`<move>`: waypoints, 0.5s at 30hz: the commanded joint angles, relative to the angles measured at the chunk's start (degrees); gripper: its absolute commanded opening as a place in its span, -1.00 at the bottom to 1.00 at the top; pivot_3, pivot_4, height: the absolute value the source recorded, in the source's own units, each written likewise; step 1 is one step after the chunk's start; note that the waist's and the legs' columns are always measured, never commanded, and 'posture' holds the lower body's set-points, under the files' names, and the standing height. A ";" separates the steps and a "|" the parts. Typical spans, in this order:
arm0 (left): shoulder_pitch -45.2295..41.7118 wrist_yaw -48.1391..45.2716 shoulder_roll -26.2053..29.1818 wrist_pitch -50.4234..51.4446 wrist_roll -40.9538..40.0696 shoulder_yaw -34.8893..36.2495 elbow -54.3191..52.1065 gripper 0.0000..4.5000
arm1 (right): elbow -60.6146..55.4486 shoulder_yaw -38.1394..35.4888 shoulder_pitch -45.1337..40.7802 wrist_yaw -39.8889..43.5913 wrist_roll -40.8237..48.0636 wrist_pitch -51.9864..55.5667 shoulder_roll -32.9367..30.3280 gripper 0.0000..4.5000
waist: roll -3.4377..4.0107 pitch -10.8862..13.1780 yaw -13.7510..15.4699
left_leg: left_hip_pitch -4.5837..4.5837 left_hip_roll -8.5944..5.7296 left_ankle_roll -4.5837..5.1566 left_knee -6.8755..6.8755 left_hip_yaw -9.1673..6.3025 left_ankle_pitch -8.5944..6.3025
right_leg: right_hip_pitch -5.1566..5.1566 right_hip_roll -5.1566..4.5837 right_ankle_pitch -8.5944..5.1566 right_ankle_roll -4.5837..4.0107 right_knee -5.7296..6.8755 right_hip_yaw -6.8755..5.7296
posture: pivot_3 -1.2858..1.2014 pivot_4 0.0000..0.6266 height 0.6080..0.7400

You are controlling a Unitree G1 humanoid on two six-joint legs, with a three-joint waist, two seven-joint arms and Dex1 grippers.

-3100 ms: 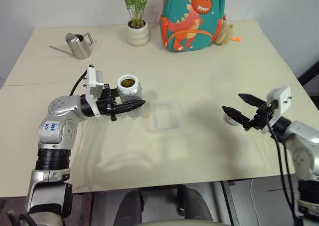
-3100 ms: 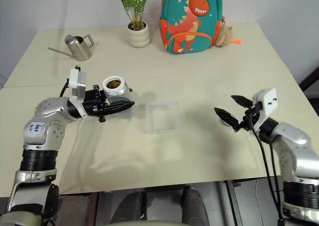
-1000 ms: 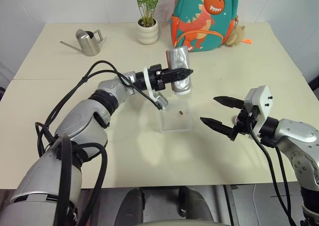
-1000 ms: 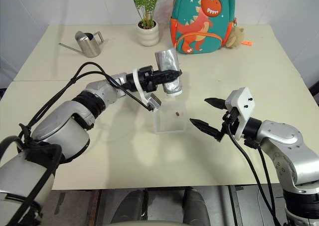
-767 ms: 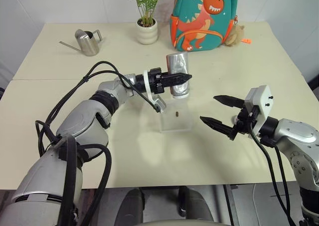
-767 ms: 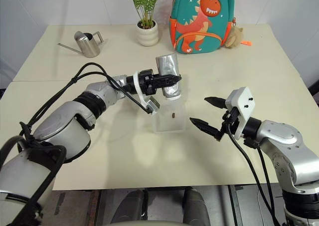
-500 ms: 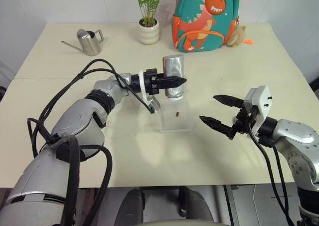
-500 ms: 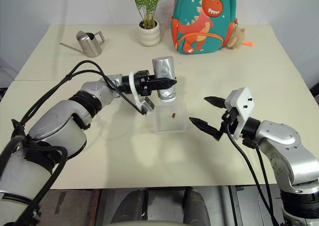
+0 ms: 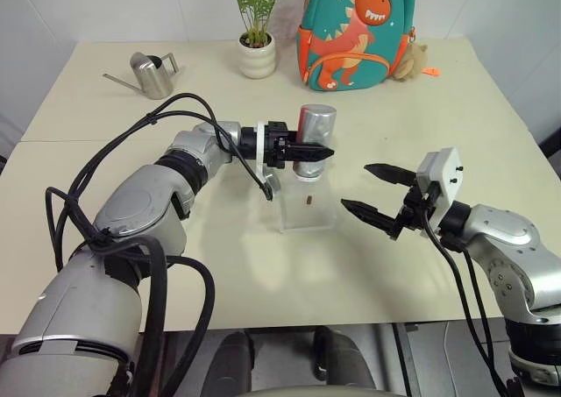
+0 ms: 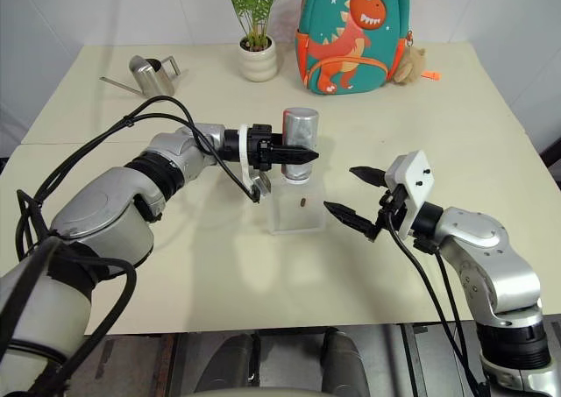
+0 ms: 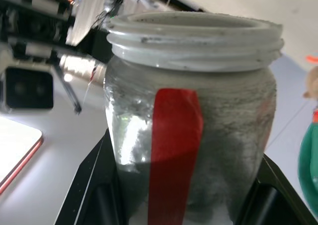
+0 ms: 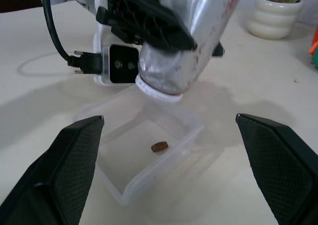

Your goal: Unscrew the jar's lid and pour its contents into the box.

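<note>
**Jar upended over box, pellet is out**

Left gripper clamps the jar, centre frame, fully inverted. Pellet lies in the clear box. Right gripper w/ jaws wide, empty, right of box. Pour looks done.

The small shiny silver metal jar with a red stripe down its side is held upside down just above the small clear plastic square box, with its open mouth pointing down toward the inside of the box. It stands almost vertical, and its closed flat bottom faces up. The mouth has a pale threaded rim and no cap sits on it. The box stands open, its thin walls upright. One tiny dark brown pellet lies on the floor of the box, below the mouth of the jar and apart from the walls.
</note>
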 commanded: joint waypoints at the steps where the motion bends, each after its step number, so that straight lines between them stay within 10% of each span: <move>1: -3.59 -2.81 -0.74 0.85 -0.27 -0.05 0.64 -0.13 | 1.04 0.40 -1.85 0.51 -0.79 -2.64 1.13 0.99 | 0.00 0.00 0.03 | 0.00 0.00 0.00 0.01 0.00 0.00 | 0.00 0.00 0.00 0.00 0.00 0.00 | 0.03 -0.52 1.00; 15: -4.93 -3.84 5.53 -19.34 -9.30 4.35 -3.75 -0.13 | 4.04 2.12 -3.90 1.62 -2.20 -4.95 3.19 0.99 | 0.00 0.00 -0.58 | 0.00 -0.02 -0.02 -0.02 0.08 0.01 | -0.06 -0.02 -0.01 0.03 0.01 0.09 | 0.03 -0.52 1.00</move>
